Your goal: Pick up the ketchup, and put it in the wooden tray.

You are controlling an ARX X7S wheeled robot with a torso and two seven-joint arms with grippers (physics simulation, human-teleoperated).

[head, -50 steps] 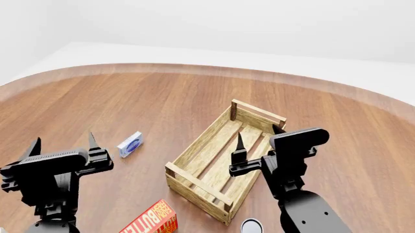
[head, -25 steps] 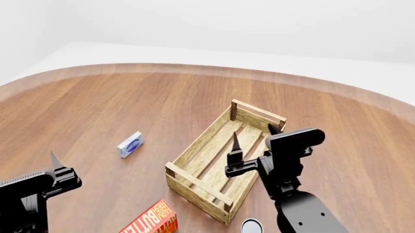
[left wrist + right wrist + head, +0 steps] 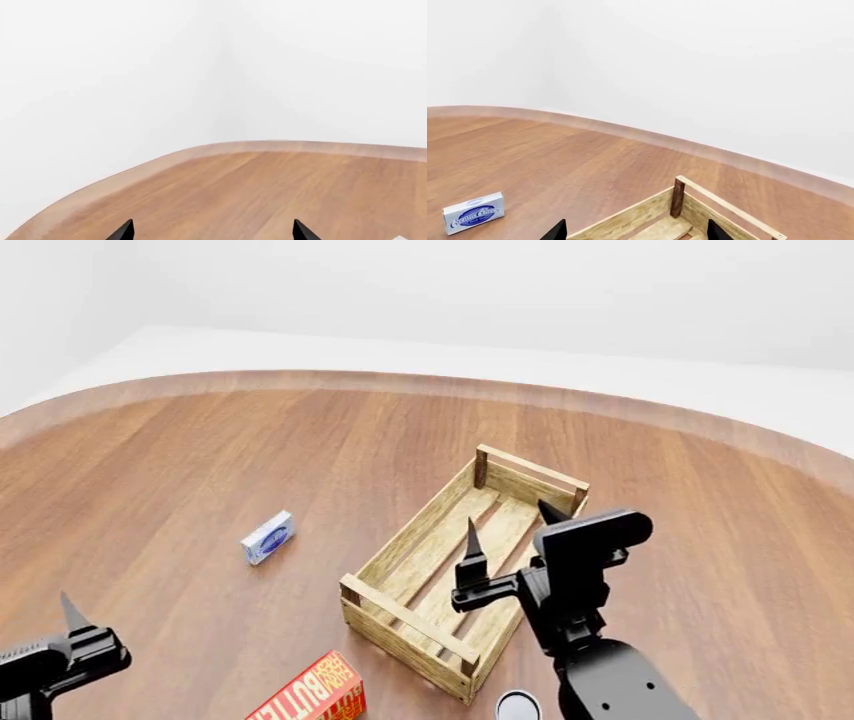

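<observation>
The ketchup's orange-red body shows in no view. The wooden tray lies right of centre on the table and looks empty where it shows; its far corner post also shows in the right wrist view. My right gripper is open and empty, hovering over the near right part of the tray; in the right wrist view its tips straddle the tray's far end. My left gripper is open and empty over bare table. In the head view only one of its fingertips and part of its body show, at the lower left corner.
A blue-and-white cream cheese box lies left of the tray, also in the right wrist view. A red-and-yellow butter box lies at the near edge. A small white round top shows beside my right arm; I cannot tell what it is.
My left gripper has dropped down and left, mostly leaving the head view. My right gripper has shifted slightly left and farther over the tray. Objects have not moved.
</observation>
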